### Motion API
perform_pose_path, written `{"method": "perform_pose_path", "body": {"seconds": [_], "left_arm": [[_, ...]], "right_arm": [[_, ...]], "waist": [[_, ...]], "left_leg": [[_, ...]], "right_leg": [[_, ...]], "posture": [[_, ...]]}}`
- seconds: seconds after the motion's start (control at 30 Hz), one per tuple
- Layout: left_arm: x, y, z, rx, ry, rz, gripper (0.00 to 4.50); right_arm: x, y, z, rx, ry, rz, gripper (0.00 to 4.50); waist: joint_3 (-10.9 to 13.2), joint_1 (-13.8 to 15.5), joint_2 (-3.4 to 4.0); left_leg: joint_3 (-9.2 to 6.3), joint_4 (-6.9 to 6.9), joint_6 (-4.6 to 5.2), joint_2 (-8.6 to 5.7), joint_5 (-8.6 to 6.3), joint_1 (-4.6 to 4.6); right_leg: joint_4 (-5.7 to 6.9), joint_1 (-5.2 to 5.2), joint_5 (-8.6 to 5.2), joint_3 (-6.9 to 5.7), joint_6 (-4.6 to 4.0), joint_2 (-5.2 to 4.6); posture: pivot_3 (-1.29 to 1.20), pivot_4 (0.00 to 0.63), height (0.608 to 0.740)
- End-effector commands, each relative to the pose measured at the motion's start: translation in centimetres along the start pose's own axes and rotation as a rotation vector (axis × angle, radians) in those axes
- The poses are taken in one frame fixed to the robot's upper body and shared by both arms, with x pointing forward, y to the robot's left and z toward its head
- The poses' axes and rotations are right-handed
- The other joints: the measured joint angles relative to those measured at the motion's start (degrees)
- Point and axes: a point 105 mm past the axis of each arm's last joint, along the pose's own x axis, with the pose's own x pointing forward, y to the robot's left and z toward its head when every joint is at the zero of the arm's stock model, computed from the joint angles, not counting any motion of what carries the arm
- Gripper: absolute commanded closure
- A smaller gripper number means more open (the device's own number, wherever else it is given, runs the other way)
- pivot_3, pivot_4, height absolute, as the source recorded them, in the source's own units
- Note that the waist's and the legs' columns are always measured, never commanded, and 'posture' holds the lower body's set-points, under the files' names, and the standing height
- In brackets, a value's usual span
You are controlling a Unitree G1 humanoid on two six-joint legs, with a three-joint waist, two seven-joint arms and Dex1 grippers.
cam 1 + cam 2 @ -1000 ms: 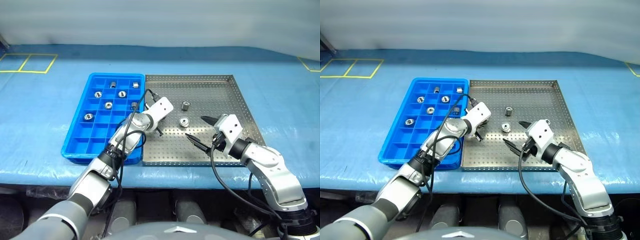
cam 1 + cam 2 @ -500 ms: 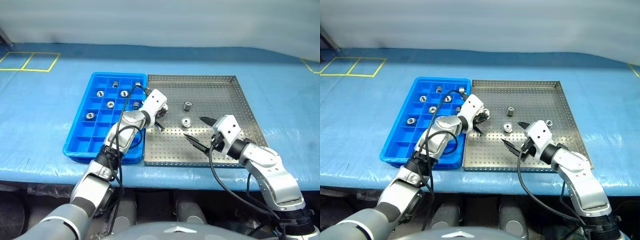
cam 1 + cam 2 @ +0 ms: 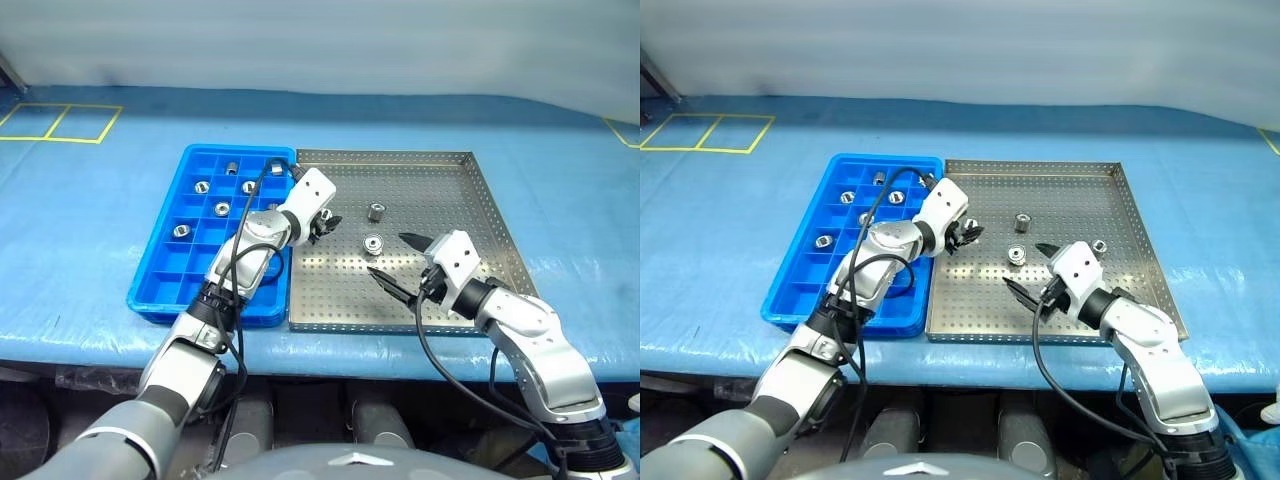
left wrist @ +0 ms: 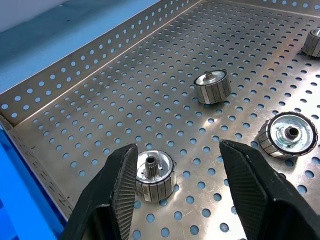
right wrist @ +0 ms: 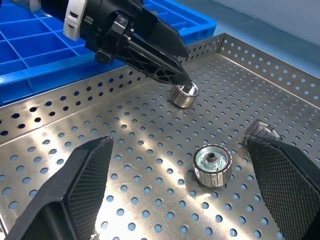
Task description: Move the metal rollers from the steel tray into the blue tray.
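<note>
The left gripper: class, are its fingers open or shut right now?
Open. The left gripper shows a clear gap between its fingers, with a metal roller resting on the steel tray beside one finger.

Blue-covered desk (image 3: 720, 230) w/ yellow tape lines at far left. Blue tray (image 3: 805, 285) sits just left of steel tray (image 3: 1140, 215), edges touching or nearly so. Approx. five metal rollers (image 3: 824, 241) in blue tray's far compartments, one per cell. Steel tray holds three rollers in plain sight: one upright near centre (image 3: 1021, 221), one just nearer (image 3: 1016, 255), one toward right rim (image 3: 1099, 245). Left gripper (image 3: 968, 236) over steel tray's left part, close to the rim shared w/ blue tray; jaws part open. Right gripper (image 3: 1032, 270) low over steel tray's near-centre, jaws spread wide, nothing between them, nearer roller just beyond its tips.
</note>
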Motion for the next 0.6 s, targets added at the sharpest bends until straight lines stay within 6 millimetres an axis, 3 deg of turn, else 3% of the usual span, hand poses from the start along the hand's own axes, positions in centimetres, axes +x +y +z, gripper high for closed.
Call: {"method": "perform_pose_path", "body": {"seconds": [0.03,0.17,0.6], "left_arm": [[0.1,2.1,0.5,0.153,0.024,0.149,1.75],[0.4,2.6,0.4,0.212,0.036,0.2,1.75],[2.0,0.8,-1.7,0.188,0.149,0.079,1.75]], "right_arm": [[-0.2,-0.2,0.8,-0.024,-0.036,-0.018,0.0],[-0.1,-0.2,0.8,-0.025,-0.038,-0.019,0.0],[0.1,0.1,0.7,-0.025,-0.041,-0.016,0.0]], "waist": [[0.0,0.0,0.0],[0.0,0.0,0.0],[0.0,-0.1,0.03]], "left_leg": [[0.0,0.0,0.0,0.0,0.0,0.0],[0.0,0.0,0.0,0.0,0.0,0.0],[0.0,0.02,0.0,-0.01,0.0,0.02]], "right_leg": [[0.0,0.0,0.0,0.0,0.0,0.0],[0.0,0.0,0.0,0.0,0.0,0.0],[0.0,0.04,0.0,0.0,0.01,0.0]], "posture": [[0.05,0.15,0.74],[0.05,0.15,0.74],[0.04,0.15,0.74]]}}
